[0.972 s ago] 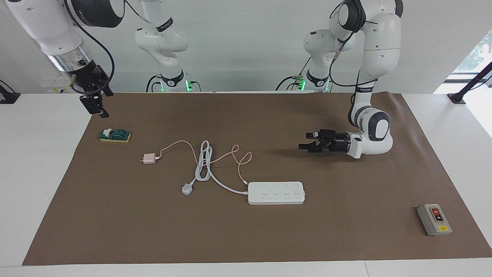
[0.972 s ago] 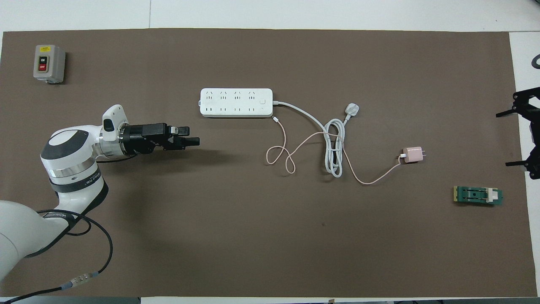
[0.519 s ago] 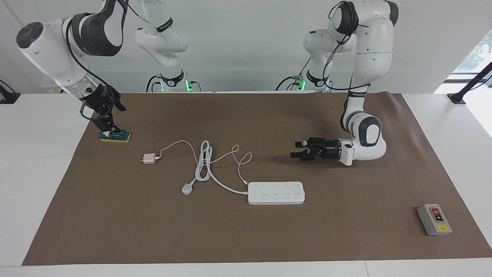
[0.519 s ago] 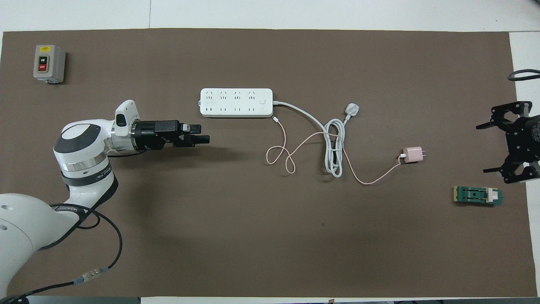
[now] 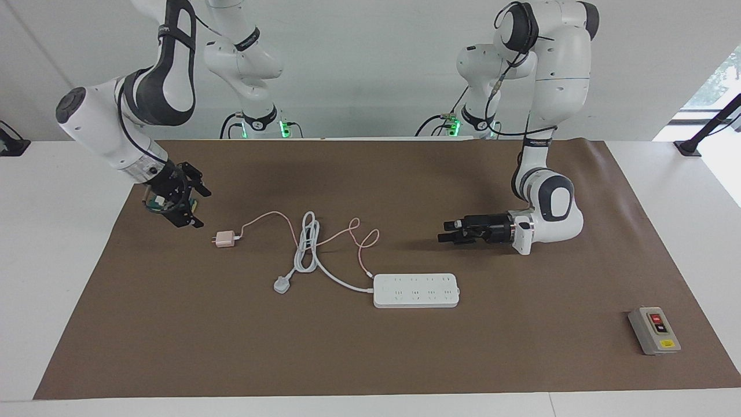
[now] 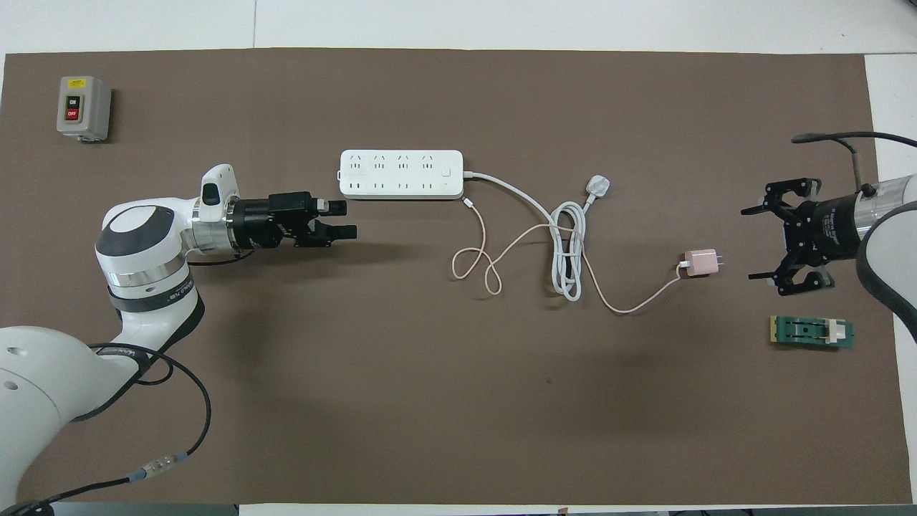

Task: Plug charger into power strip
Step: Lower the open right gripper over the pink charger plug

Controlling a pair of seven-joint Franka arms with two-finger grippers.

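Note:
The pale pink charger (image 5: 224,239) (image 6: 701,262) lies on the brown mat. Its thin pink cable (image 5: 359,234) loops across to the white power strip (image 5: 416,290) (image 6: 401,174). The strip lies flat, farther from the robots than the charger. My right gripper (image 5: 198,207) (image 6: 754,244) is open wide and empty. It hangs low over the mat beside the charger, toward the right arm's end. My left gripper (image 5: 444,230) (image 6: 347,220) is open and empty. It points sideways, low over the bare mat by the strip's end.
The strip's thick white cord is coiled mid-mat and ends in a grey-white three-pin plug (image 5: 282,284) (image 6: 598,186). A green block (image 6: 812,332) lies near the right gripper. A grey button box (image 5: 654,330) (image 6: 84,107) sits at the left arm's end.
My right gripper has come down and in from the mat's edge, past the green block, toward the charger. My left gripper has moved slightly toward the power strip.

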